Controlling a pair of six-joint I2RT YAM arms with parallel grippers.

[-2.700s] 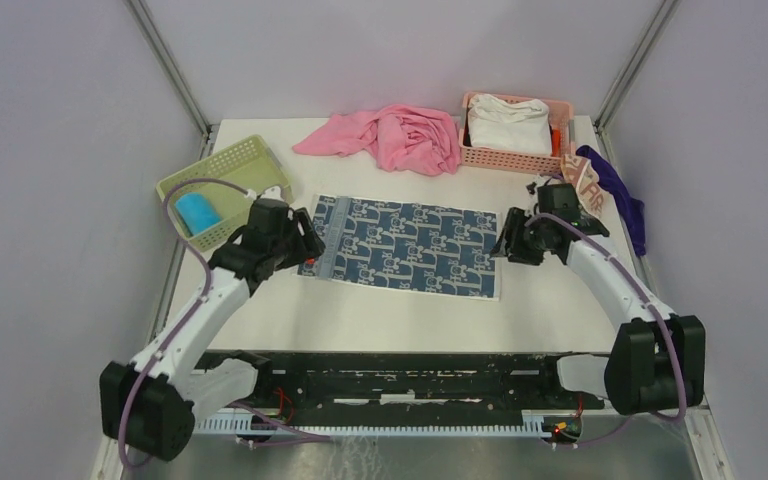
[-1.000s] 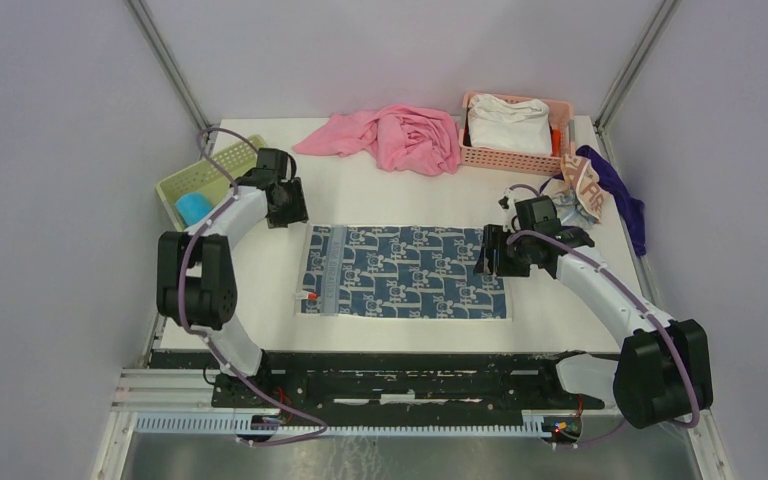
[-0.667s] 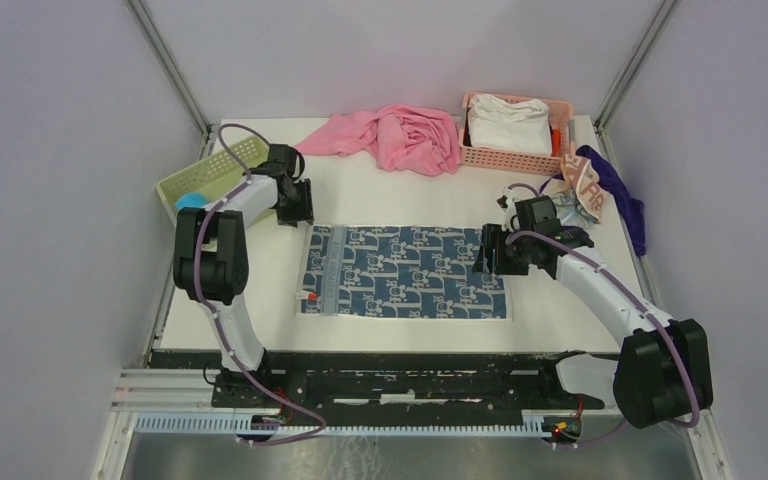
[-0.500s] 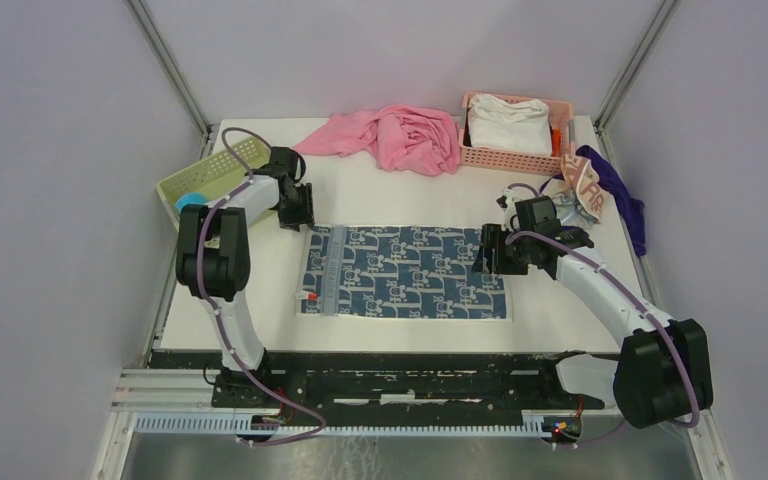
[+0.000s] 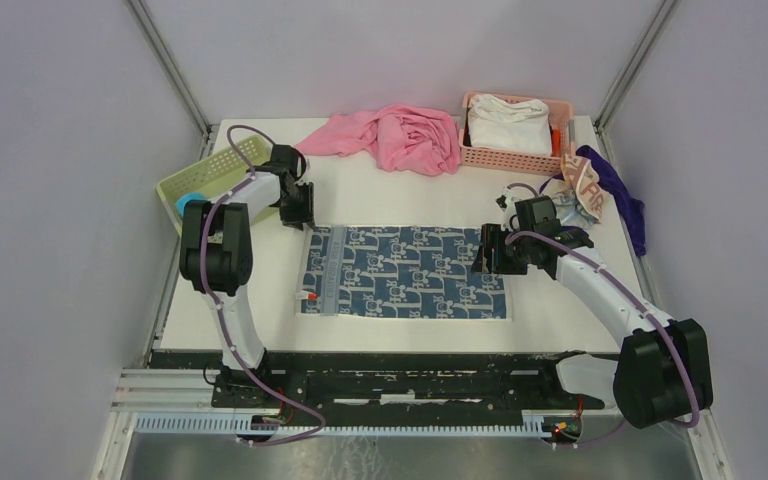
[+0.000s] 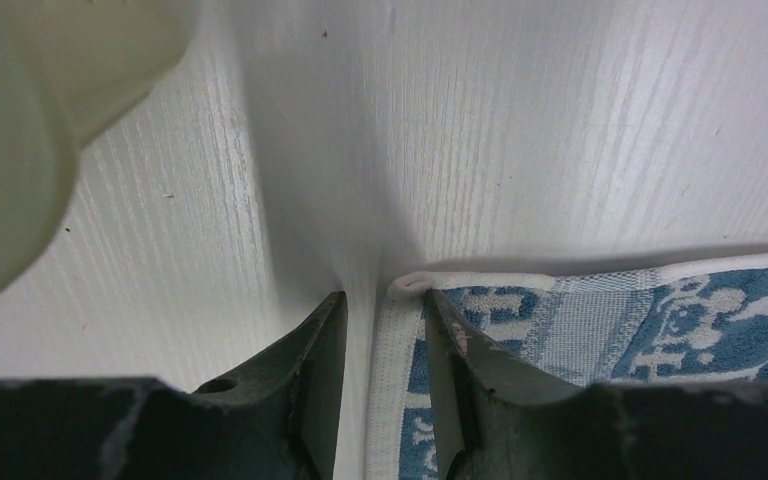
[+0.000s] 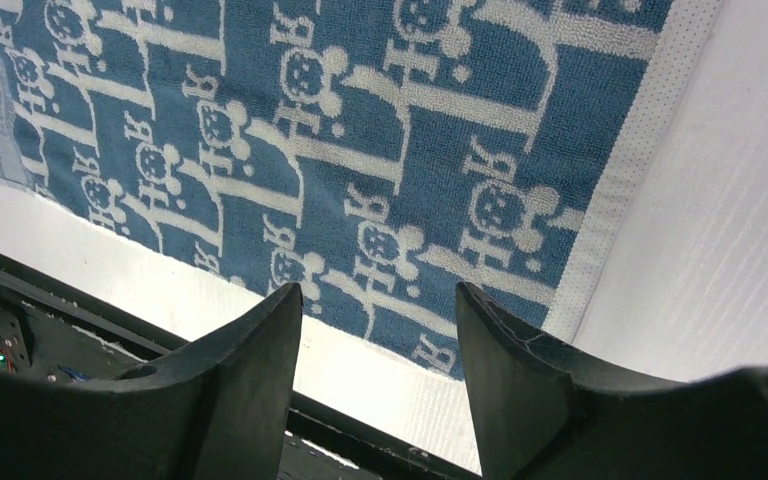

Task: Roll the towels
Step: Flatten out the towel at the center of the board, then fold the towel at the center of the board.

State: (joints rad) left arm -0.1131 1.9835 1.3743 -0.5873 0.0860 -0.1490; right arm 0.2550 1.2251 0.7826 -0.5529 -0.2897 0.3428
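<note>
Edging in from the basket (image 5: pixel 215 175) side, left gripper (image 5: pixel 301 207) now sits at the far left corner of the printed towel (image 5: pixel 405 272), spread flat mid-table; right gripper (image 5: pixel 484 254) hovers at its right edge. Left wrist: fingers (image 6: pixel 320 345) narrowly apart, straddling the white hem. Right wrist: fingers spread wide above the print.

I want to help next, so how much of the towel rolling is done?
Just starting. The dark blue towel with white print lies spread flat, unrolled. The left gripper straddles its far left corner, fingers slightly apart; the right gripper hangs open over its right edge. The bright blue towel sits in the green basket. The cream lettered towel lies crumpled.
</note>
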